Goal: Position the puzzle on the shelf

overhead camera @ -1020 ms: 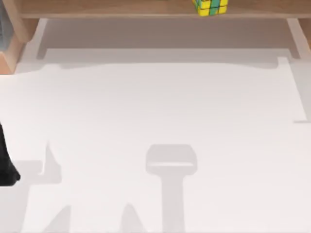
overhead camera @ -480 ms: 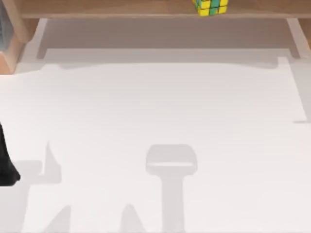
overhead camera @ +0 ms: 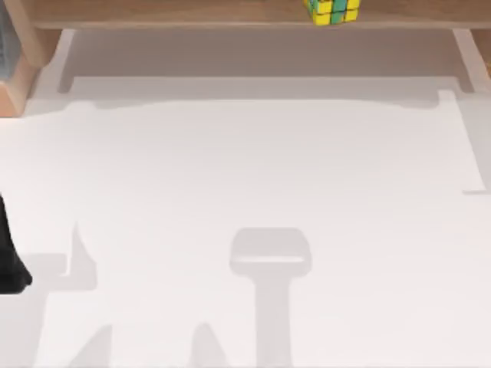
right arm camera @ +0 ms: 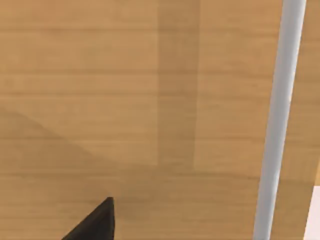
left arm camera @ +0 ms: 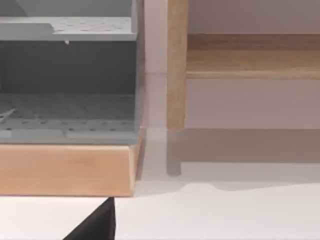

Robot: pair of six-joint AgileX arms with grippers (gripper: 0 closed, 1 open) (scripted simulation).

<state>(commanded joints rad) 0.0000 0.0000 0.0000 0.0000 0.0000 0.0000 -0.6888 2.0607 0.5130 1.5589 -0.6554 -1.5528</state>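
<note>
Top view gives you the clearest read: the puzzle (overhead camera: 332, 11) already sits on the shelf (overhead camera: 153, 14), resting on the long wooden board toward its right half, close to the board's front edge. Nothing grips it and no jaws are anywhere near it, so you can judge the placing itself as done.

Your left arm (overhead camera: 9, 257) stands at the left edge of the white surface (overhead camera: 253, 169), well apart from the puzzle. From the left wrist view you get a dark tip of the left gripper (left arm camera: 95, 225) low over the surface, with a grey perforated rack (left arm camera: 67, 75) on a wooden base ahead of it and the shelf's pale side support (left arm camera: 176, 65) beside that; whether those jaws are wide or narrow you cannot tell.

Right wrist view puts a dark tip of the right gripper (right arm camera: 92, 222) close against a wooden panel (right arm camera: 125, 100) with a pale grey bar (right arm camera: 280, 115) running alongside. Which part of the furniture that panel belongs to is unclear, and the spread of those jaws cannot be told either; nothing is seen between them.

What looks left for you, as a judgement, is only confirming the cube sits stable and not overhanging the front edge, and keeping both arms clear of the shelf.
</note>
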